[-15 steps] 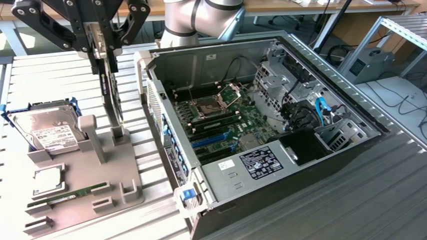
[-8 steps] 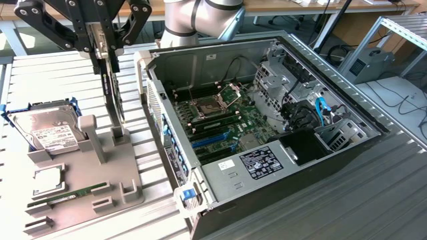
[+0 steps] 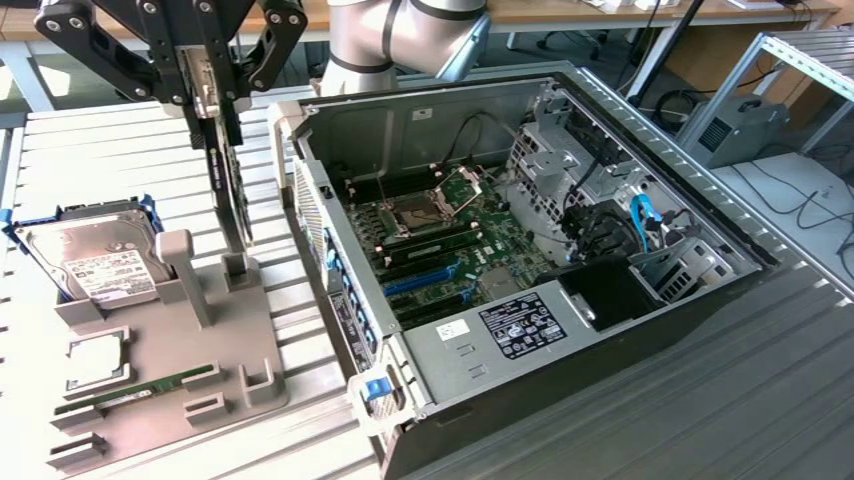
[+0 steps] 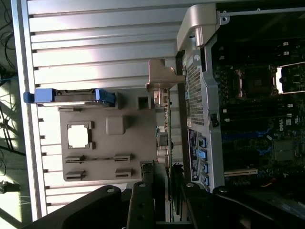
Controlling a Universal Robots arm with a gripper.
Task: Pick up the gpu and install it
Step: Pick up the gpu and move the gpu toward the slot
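Note:
The gpu (image 3: 230,190) hangs edge-on and upright as a thin black card, its top clamped by my gripper (image 3: 207,95), which is shut on it. Its lower end sits right at the small slot post (image 3: 238,268) of the grey holder plate (image 3: 174,330); I cannot tell whether it still touches. In the wrist view the gpu (image 4: 166,131) runs as a narrow strip from my gripper (image 4: 159,188) toward its silvery end bracket (image 4: 159,76). The open computer case (image 3: 314,200) lies just to the exterior view's right, with blue expansion slots (image 3: 420,280) on its motherboard.
A silver hard drive (image 3: 100,265) in a blue carrier leans at the plate's back left. A slim green memory stick (image 3: 147,385) and a square chip (image 3: 94,365) lie on the plate's front. The case wall (image 4: 200,95) stands close beside the card. A slatted metal table (image 3: 120,140) lies underneath.

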